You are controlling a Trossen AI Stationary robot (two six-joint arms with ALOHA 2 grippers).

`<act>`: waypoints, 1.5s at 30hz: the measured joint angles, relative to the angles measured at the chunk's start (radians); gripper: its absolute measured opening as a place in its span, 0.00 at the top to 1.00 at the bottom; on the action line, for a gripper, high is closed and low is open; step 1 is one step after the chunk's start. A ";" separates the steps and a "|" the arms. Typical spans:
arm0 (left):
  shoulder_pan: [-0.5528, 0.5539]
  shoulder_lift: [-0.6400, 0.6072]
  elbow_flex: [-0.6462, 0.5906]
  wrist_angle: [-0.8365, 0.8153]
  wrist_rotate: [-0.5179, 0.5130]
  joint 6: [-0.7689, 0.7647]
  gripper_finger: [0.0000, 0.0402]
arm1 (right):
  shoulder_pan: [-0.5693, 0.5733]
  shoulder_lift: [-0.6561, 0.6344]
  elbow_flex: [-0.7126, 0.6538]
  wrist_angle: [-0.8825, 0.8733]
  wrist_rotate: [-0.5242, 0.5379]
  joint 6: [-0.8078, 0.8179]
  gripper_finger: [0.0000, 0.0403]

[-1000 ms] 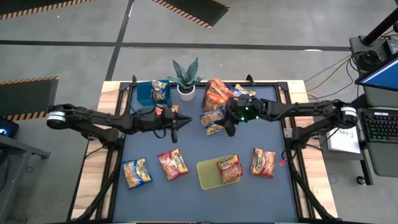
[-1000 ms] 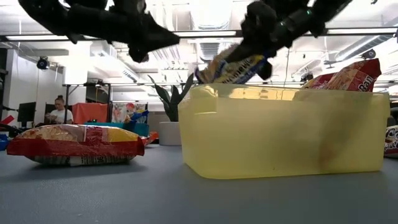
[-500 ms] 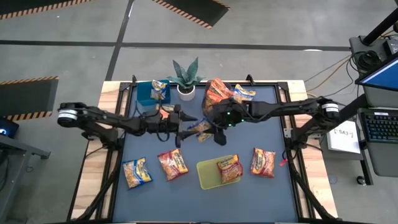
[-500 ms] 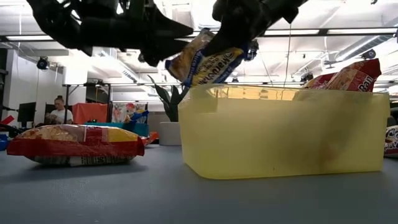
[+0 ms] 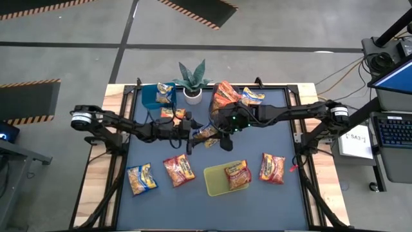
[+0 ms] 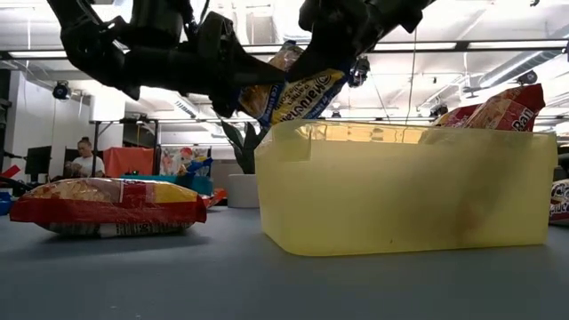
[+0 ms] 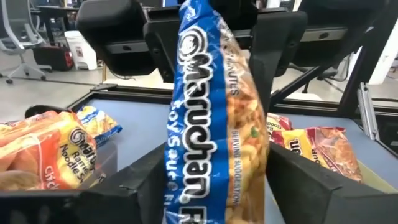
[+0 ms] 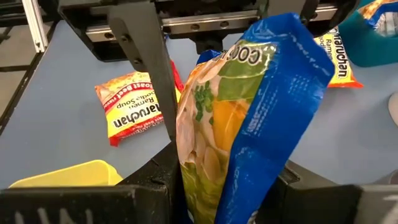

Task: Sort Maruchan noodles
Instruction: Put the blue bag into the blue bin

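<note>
Over the blue table: a mid-air handover between the arms.
Right gripper (image 5: 219, 134): clamped on the blue-and-yellow flat plastic Maruchan noodle packet (image 7: 214, 124), held upright.
Left gripper (image 5: 193, 135): fingers spread wide either side of that packet, not yet closed.
Advice: close the left fingers squarely on the packet before the right lets go.

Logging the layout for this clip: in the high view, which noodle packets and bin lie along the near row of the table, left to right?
Yellow-and-blue noodle packet → red noodle packet → yellow-green plastic bin holding a red packet → red packet lying flat on the right.
</note>
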 joint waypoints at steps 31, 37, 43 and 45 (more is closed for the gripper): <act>-0.011 -0.018 0.000 -0.001 0.000 -0.026 0.76 | 0.003 -0.027 0.005 -0.031 -0.003 0.019 0.71; -0.010 -0.019 0.000 0.001 -0.005 -0.029 0.76 | 0.004 -0.027 0.005 -0.033 -0.003 0.046 0.60; -0.011 -0.019 0.000 0.006 -0.005 -0.030 0.76 | 0.003 -0.042 0.004 -0.034 -0.002 0.054 0.42; -0.011 -0.021 0.000 0.004 -0.005 -0.033 0.76 | 0.002 -0.062 0.004 -0.042 -0.002 0.056 0.37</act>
